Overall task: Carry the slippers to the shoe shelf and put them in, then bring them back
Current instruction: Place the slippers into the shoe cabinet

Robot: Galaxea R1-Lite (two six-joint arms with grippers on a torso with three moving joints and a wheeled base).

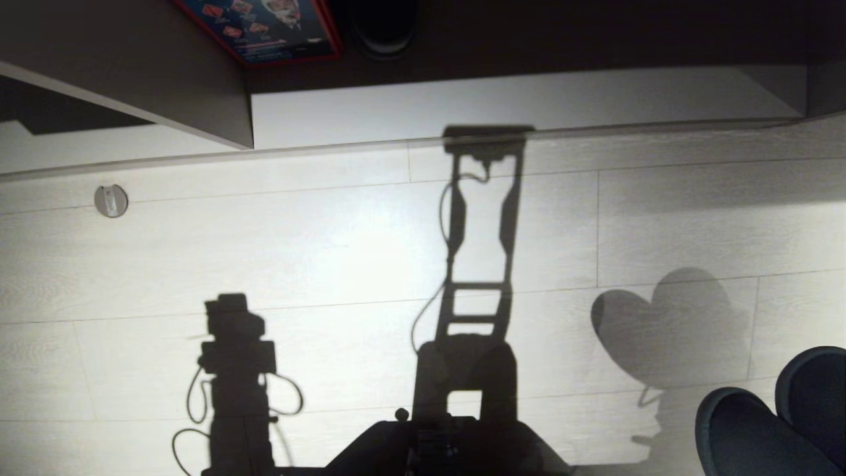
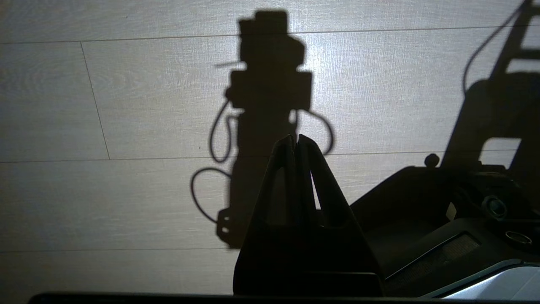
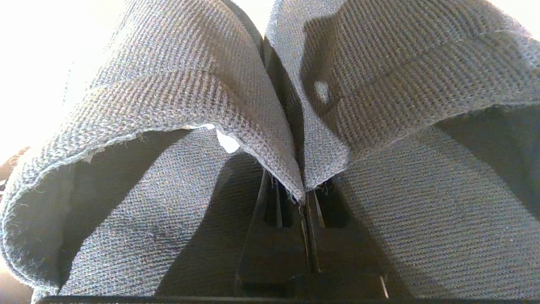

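1. Pale wood-plank floor [image 1: 330, 251] fills the head view, crossed by the robot's own shadow; along the upper edge runs a pale board [image 1: 462, 106] with a dark recess behind it, most likely the foot of the shoe shelf, though its compartment is not clearly shown.
2. Right pincer [image 3: 307, 198]: in the right wrist view its fingers are pressed together on the inner edges of the slippers [image 3: 211, 105], the two fabric rims pinched side by side between the tips.
3. In the head view the slippers [image 1: 773, 423] hang at the lower right corner, clear of the floor, casting a heart-shaped shadow just up and left of them.
4. Left pincer [image 2: 297, 139]: fingers together, nothing between them, parked over the floor at lower centre of its own view.
5. Step in hand, as I judge it: carrying the pair, held and not yet set down.
6. Next move calls for bringing the right arm to the shelf opening at the upper edge, keeping the pinch firm so neither slipper slips out, then releasing inside.
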